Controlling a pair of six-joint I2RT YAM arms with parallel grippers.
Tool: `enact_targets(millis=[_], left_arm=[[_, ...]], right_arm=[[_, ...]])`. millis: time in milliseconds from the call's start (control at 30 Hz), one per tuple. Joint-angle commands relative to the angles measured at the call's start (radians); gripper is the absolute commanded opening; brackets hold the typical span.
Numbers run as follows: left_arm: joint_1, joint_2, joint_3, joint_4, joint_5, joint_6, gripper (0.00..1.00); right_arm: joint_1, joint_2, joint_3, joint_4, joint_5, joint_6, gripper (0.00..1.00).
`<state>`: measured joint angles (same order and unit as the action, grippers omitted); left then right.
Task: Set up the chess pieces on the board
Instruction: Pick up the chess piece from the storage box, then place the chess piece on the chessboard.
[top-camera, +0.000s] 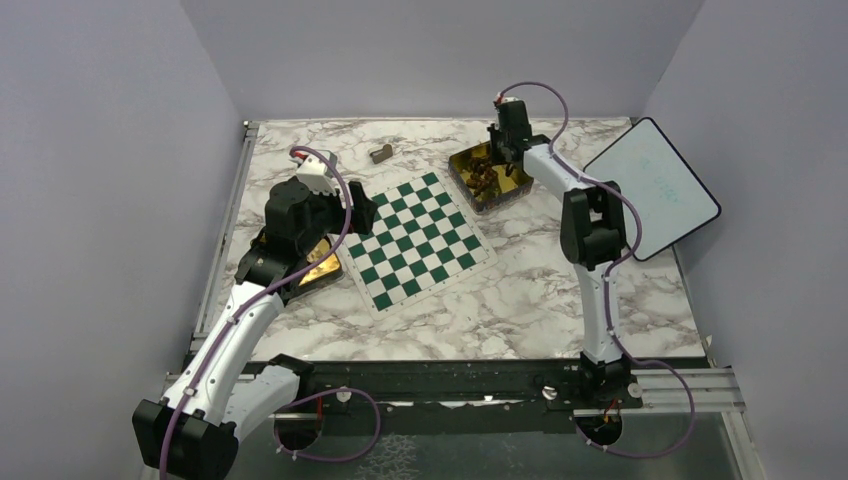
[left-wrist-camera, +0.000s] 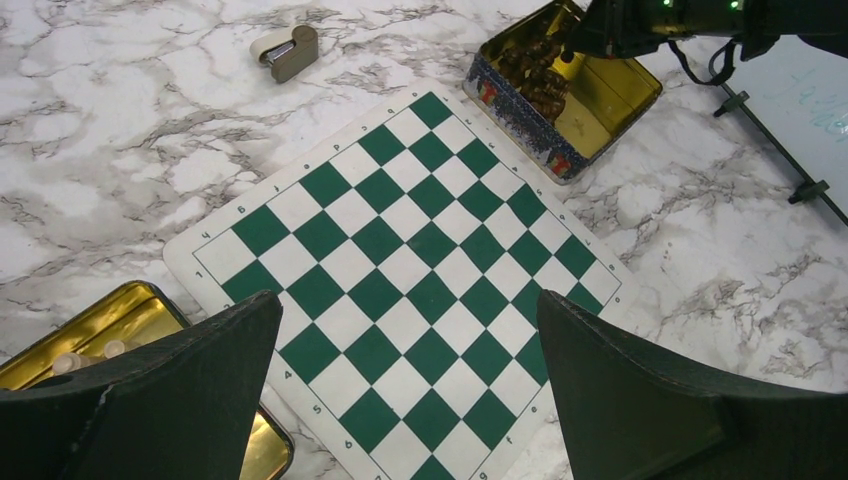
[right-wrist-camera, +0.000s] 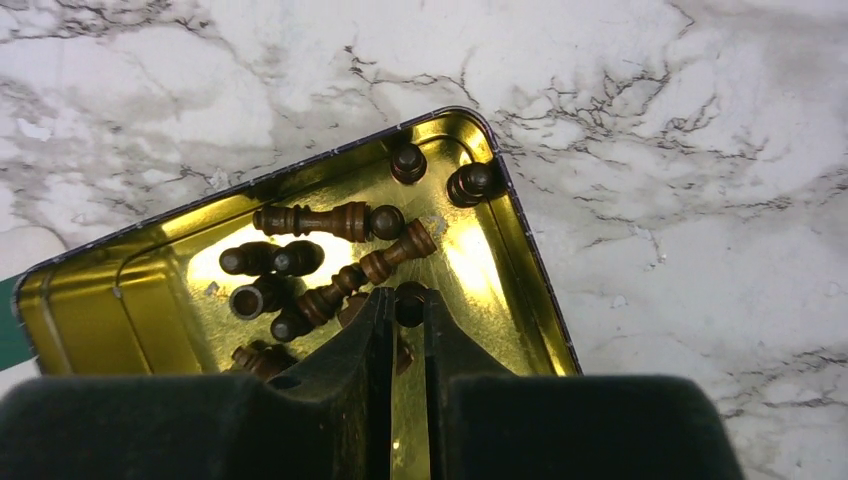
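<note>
The green-and-white chequered board (top-camera: 420, 240) lies mid-table with no pieces on it; it fills the left wrist view (left-wrist-camera: 400, 270). Several dark brown chess pieces (top-camera: 485, 178) lie in a gold tin (top-camera: 462, 183) at the back right, seen close in the right wrist view (right-wrist-camera: 320, 220). My right gripper (top-camera: 507, 150) reaches down into that tin, and its jaws (right-wrist-camera: 408, 312) are shut on one small dark chess piece (right-wrist-camera: 410, 296). My left gripper (top-camera: 355, 210) hovers over the board's left edge, wide open and empty (left-wrist-camera: 408, 300).
A second gold tin (top-camera: 318, 268) sits left of the board under the left arm (left-wrist-camera: 110, 320). A grey-tan block (top-camera: 381, 154) lies behind the board (left-wrist-camera: 290, 50). A white black-rimmed panel (top-camera: 650, 188) stands at the right.
</note>
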<state>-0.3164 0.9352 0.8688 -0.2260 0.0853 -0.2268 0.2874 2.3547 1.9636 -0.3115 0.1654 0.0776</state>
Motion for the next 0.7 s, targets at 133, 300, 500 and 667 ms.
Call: enact_targets(millis=[133,300,500,667], left_arm=[[-0.006,-0.022,0.0,0.006,-0.045,0.001,0.99],[-0.006,-0.022,-0.004,0.007,-0.036,-0.008,0.99],[-0.006,-0.035,-0.014,-0.008,-0.013,-0.031,0.99],[-0.006,-0.066,-0.013,-0.042,0.006,-0.034,0.99]], right_arm=[[-0.005,-0.195,-0.099,-0.006,-0.021,0.013,0.11],[-0.003,-0.276,-0.192,0.025,-0.061,0.036,0.11],[0.016,-0.367,-0.268,0.043,-0.153,0.068,0.11],[0.035,-0.422,-0.314,0.071,-0.223,0.11,0.11]])
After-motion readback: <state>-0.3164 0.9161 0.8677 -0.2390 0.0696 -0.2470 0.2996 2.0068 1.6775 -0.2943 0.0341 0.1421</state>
